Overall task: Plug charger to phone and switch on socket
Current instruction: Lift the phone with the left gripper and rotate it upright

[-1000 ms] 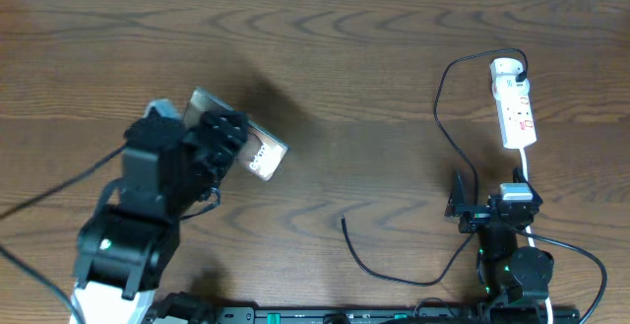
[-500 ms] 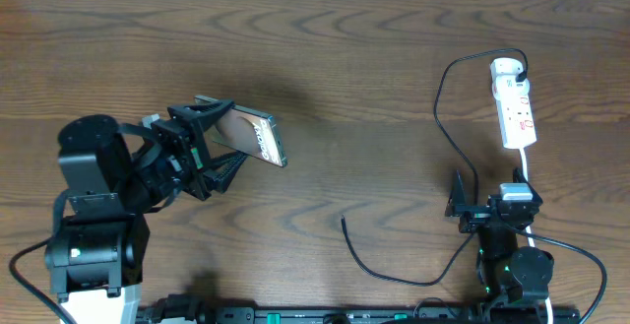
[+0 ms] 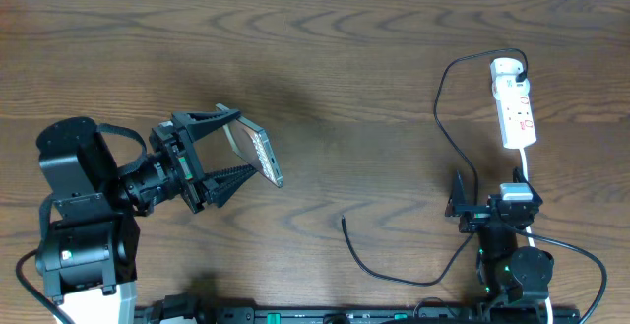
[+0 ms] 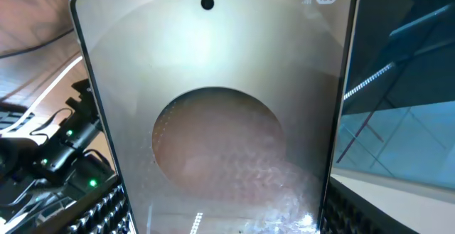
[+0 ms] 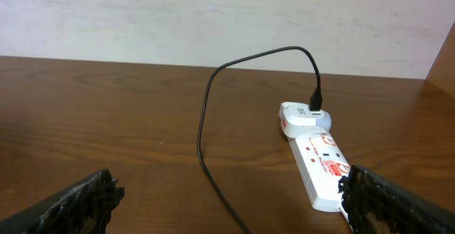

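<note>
Jaws of my left gripper (image 3: 236,145) clamp the rigid, slick bronze-brown smartphone (image 3: 258,150) by its edges; the right gripper (image 3: 489,199) gapes empty. I'd pinch the limp black charger cable (image 3: 384,271) just behind its tip.

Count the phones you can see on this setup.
1: the phone, tilted up and gripped between the jaws of the left gripper, left of centre. No other shows.

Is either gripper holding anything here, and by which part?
The left gripper holds the phone, clamped across its two long side edges. The right gripper is open and holds nothing.
</note>
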Controlling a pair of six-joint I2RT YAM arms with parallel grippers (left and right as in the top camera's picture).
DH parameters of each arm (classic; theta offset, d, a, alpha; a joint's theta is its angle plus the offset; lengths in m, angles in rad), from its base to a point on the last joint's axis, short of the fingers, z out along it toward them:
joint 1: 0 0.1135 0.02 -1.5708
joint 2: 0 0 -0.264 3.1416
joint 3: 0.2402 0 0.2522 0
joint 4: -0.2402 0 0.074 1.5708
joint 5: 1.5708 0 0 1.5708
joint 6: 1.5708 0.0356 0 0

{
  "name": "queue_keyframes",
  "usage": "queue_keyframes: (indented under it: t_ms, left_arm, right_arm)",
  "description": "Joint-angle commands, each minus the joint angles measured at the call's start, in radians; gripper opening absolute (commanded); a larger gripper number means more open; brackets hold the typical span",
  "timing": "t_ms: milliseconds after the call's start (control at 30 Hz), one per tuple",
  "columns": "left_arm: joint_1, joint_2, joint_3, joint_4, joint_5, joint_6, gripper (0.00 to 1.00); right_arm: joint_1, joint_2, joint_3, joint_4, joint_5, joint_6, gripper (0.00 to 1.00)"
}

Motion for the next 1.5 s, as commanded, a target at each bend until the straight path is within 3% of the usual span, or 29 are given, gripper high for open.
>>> queue_keyframes:
  t_ms: [0, 200, 467, 867, 1000, 1233, 1367, 1467]
  left_arm:
    - [0.014, 0.01, 0.026, 0.012, 0.048, -0.001, 0.07]
    - [0.017, 0.049, 0.026, 0.012, 0.034, 0.001, 0.07]
    - [0.017, 0.112, 0.026, 0.013, 0.033, -0.099, 0.07]
    - [0.017, 0.13, 0.026, 0.02, 0.016, -0.061, 0.07]
    - [0.017, 0.138, 0.026, 0.019, -0.09, 0.088, 0.07]
    - [0.017, 0.156, 0.026, -0.005, -0.305, 0.566, 0.07]
    - [0.017, 0.17, 0.026, -0.095, -0.476, 0.711, 0.07]
    - [0.017, 0.182, 0.026, -0.193, -0.639, 0.754, 0.07]
  right_arm:
    - [0.008, -0.003, -0.001, -0.005, 0.002, -0.008, 0.99]
    - [0.008, -0.003, -0.001, -0.005, 0.002, -0.008, 0.99]
    - [0.008, -0.003, -0.001, -0.005, 0.002, -0.008, 0.99]
    - [0.008, -0.003, -0.001, -0.005, 0.002, -0.008, 0.99]
    - [0.008, -0.003, -0.001, -0.005, 0.002, -0.008, 0.99]
    - [0.008, -0.003, -0.001, -0.005, 0.002, -0.008, 0.99]
    - [0.008, -0.003, -0.001, -0.005, 0.002, -0.008, 0.99]
    - [0.008, -0.003, -0.001, -0.005, 0.002, -0.008, 0.99]
